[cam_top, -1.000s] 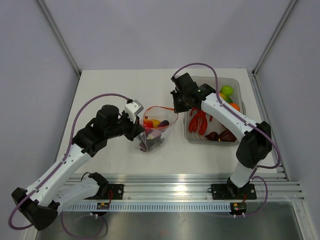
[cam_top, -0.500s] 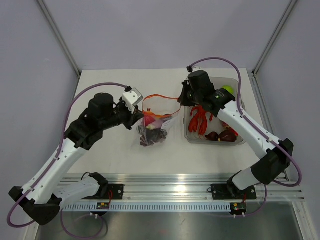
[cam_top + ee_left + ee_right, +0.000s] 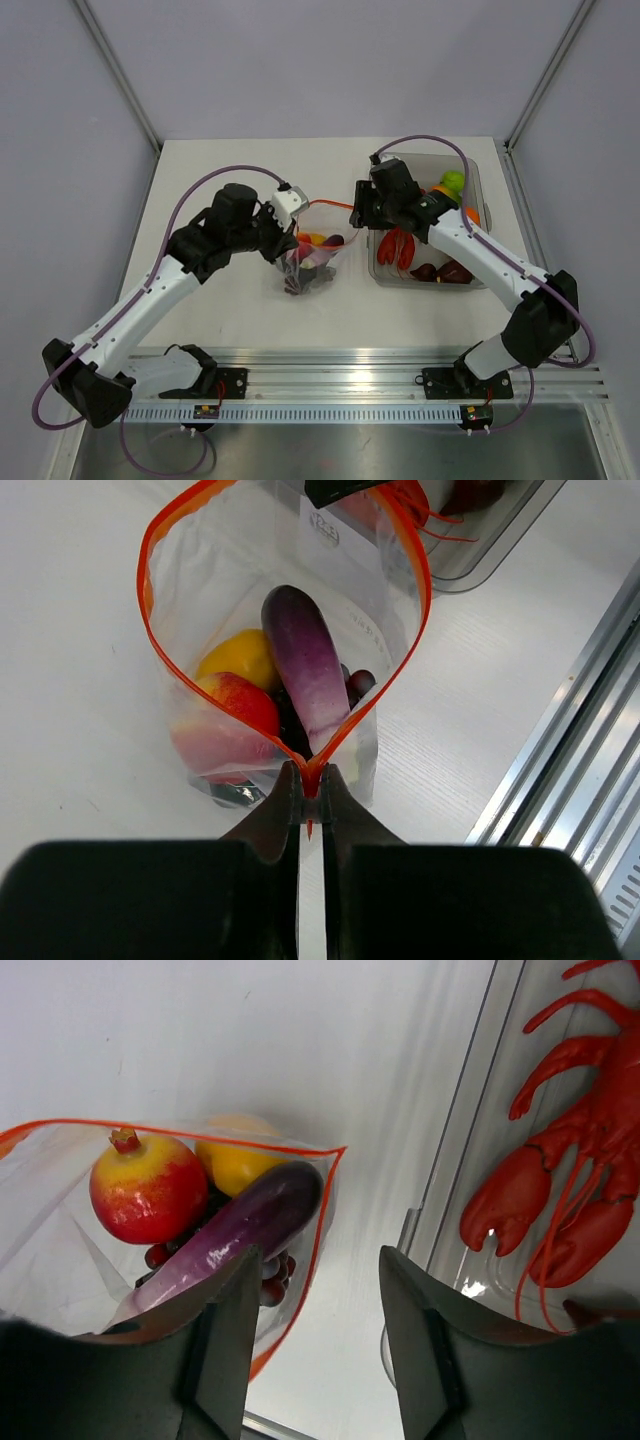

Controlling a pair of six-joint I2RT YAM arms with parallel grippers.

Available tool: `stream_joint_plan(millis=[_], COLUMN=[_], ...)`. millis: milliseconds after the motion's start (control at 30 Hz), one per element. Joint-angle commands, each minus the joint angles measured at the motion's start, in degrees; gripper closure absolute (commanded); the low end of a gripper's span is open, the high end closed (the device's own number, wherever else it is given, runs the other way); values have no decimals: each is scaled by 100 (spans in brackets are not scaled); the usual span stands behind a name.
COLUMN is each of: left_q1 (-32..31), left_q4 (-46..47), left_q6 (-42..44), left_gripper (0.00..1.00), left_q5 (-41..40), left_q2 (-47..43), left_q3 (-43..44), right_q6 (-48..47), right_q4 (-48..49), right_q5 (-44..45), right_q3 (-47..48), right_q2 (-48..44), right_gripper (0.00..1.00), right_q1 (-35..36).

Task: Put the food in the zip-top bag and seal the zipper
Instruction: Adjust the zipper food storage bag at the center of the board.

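The zip-top bag (image 3: 312,264) stands on the table between the arms, its mouth hanging open in a loop. Inside it lie a purple eggplant (image 3: 305,665), a red pomegranate (image 3: 145,1186), a yellow fruit (image 3: 240,657) and dark grapes. My left gripper (image 3: 310,785) is shut on the near end of the orange zipper (image 3: 381,694). The right gripper (image 3: 320,1260) hovers open just past the bag's far end, over bare table, touching nothing. In the top view the left gripper (image 3: 284,243) sits at the bag's left and the right gripper (image 3: 361,214) at its right.
A rigid clear tub (image 3: 480,180) stands at the right, close behind my right gripper. It holds a red lobster (image 3: 580,1160), a green fruit (image 3: 453,182), an orange piece (image 3: 470,213) and dark pieces (image 3: 445,270). The metal rail (image 3: 400,365) runs along the table's near edge.
The right gripper has opened and let go of the zipper's far end, and the mouth has gone slack. The left arm has moved right with its end of the bag.
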Motion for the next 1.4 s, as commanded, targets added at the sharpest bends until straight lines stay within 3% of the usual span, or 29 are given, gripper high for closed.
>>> stream_joint_plan(millis=[0,167,333,500,833,1133,1367], left_q1=[51,103,340,490,569,613,622], left_q4=[490,533,806,1166,1140,1087,1158], left_q6=[362,1065,1882,2208,2543,2587,2525], left_gripper=[100,100,100,100,100,100,99], left_q5=[351,658,1264,1142,1493,1555,1670], left_q2=[-195,-494,-1074,-1408,-1171,-987,-899], left_q3=[135,-137,-559,-832,-639,-577,-481], right_q6=[-636,-1997,-3927,-4740,-4786,-4584,-4636], right_q4=[95,464,1131,3248,3312,3532,3453], right_q5=[222,14,-1611,-2350,-3160,-3486,-3486], right_q3=[200,-1,-466,-1653,-1040,-1206,-987], right_q2=[-556,-1022,-1488,-2095,-919,-856,-417], right_gripper=[42,42,47,47,43,41,51], right_q1=[-29,-20,-20,-11,147,235,261])
